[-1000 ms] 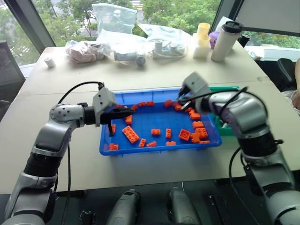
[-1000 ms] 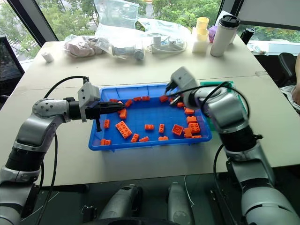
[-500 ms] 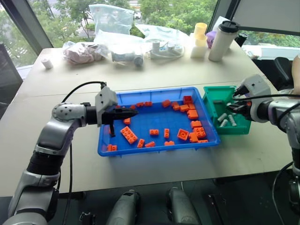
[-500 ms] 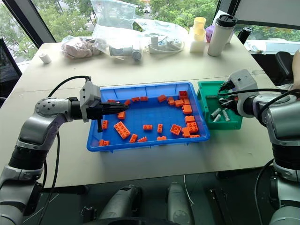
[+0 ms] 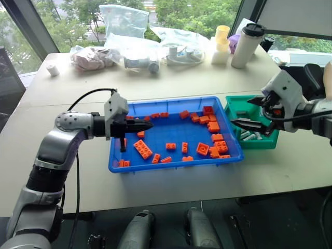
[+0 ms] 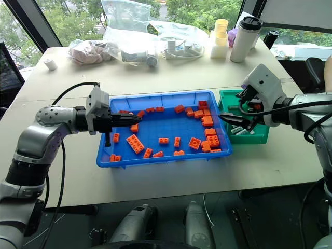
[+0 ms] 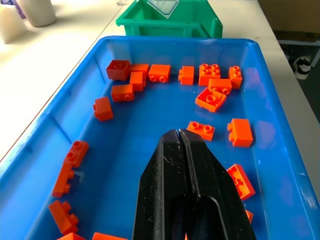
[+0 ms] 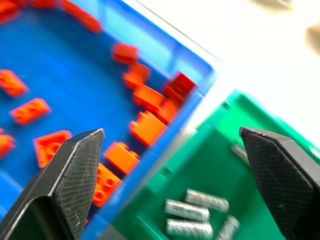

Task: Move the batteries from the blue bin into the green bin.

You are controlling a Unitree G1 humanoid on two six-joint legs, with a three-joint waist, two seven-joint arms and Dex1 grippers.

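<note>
Since a moment ago the right gripper (image 5: 250, 123) has drawn back over the green bin (image 5: 271, 141), fingers wide apart and empty, batteries (image 8: 196, 211) lying inside it, while the left gripper (image 5: 145, 124) stays closed, empty, above the blue bin (image 5: 171, 165).

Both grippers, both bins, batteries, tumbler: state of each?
Left gripper: shut, empty, over the blue bin.
Right gripper: open, empty, over the green bin.
Blue bin: holds orange bricks, no batteries visible.
Green bin: holds the batteries.
Batteries: lying flat in the green bin.
Tumbler: upright, lid on.
</note>
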